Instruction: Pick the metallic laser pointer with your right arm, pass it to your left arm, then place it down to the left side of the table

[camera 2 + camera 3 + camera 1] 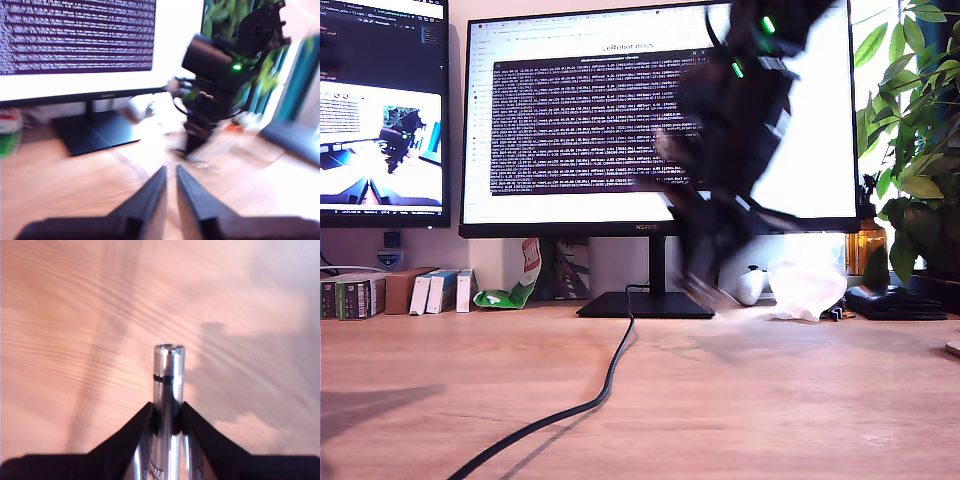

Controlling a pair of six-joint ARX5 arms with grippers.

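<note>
Exterior view: the arm [730, 150] before the monitor [570, 110] is motion-smeared, its fingertips lost in the blur, and the black cable [580, 405] runs off the bottom edge. Second wrist view: the metallic laser pointer [168, 390] shows only its tip beyond my second gripper [167, 416] fingers; the rest is cut off behind them. First wrist view: beyond my first gripper [170, 172] fingertips, the other arm [220, 75] is blurred, its jaws unreadable.

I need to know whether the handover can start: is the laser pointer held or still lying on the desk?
Held. My second gripper has its fingers shut on the metallic laser pointer, above the table.
</note>
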